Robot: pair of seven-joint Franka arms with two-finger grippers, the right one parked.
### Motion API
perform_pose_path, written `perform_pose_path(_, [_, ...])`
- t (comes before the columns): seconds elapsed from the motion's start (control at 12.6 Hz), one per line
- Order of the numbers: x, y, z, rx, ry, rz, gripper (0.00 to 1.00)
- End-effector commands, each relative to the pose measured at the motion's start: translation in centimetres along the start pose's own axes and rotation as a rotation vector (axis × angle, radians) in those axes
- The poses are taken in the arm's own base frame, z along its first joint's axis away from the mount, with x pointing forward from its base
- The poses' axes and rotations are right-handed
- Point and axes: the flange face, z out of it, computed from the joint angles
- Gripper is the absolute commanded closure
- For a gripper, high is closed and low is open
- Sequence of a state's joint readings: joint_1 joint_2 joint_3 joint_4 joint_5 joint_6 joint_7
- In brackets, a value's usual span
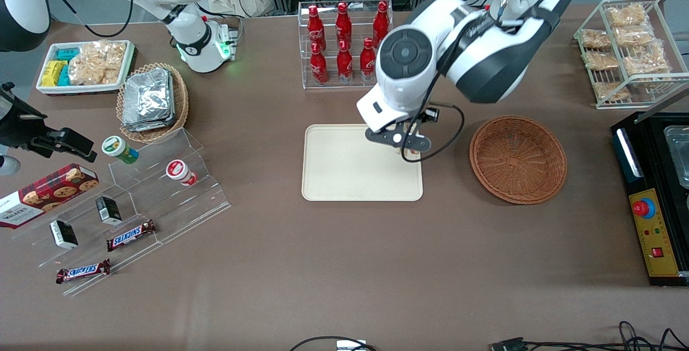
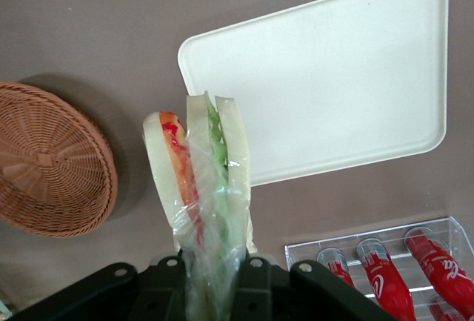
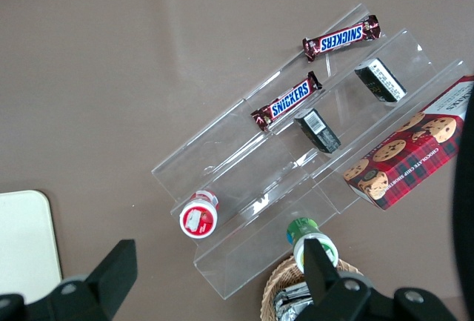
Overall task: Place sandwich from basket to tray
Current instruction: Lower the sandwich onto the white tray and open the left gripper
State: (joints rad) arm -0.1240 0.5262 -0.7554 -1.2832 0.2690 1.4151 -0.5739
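1 sandwich (image 2: 198, 180) is in your working arm's hand (image 2: 211, 280), clamped between the 2 fingers (image 2: 167, 284) by its narrow end, so the wedge hangs in the air, wrapped in clear film. In the wrist view you can read its layers: white bread, a red and orange strip, another slice of bread, then green filling.

In the front view the hand (image 1: 405, 149) hovers over the edge of the tray (image 1: 344, 173) that faces the basket (image 1: 518, 158). Most of the sandwich is hidden there by the wrist and a looped black cable (image 1: 449, 135); only a small pale and red bit shows under the hand.

The tray lies flat on the brown table (image 1: 334, 275), nothing on it. The basket sits near it toward the working arm's end of the table, also with nothing in it. The 2 are apart, with a strip of table between them.

Farther from the front camera than the tray, a clear rack (image 1: 344, 44) holds 6 red bottles (image 1: 344, 63) that you can count in the front view. Toward the parked arm's end, a clear stepped stand (image 1: 161, 189) carries 2 chocolate bars (image 1: 131, 235), small dark boxes and 2 small cups (image 1: 180, 172), and a lighter wicker basket of foil packets (image 1: 152, 100) sits near it.
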Motion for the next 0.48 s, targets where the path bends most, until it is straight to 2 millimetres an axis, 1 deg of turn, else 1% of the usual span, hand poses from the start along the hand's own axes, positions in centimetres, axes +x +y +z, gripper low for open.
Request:
perform_pose_path(0.0, [0.7, 1.8, 4.4, 0.017, 0.014, -0.026, 0.81])
perform_pose_path(0.16, [1.1, 3.1, 8.7, 0.013, 0.029, -0.057, 0.81])
perform_pose_path(0.24, [1.7, 2.9, 10.8, 0.008, 0.039, -0.079, 0.81])
perform_pose_path(0.32, [2.5, 1.8, 13.3, 0.01, 0.042, -0.101, 0.81])
perform_pose_path(0.4, [2.9, 1.5, 15.4, -0.002, 0.053, -0.104, 0.82])
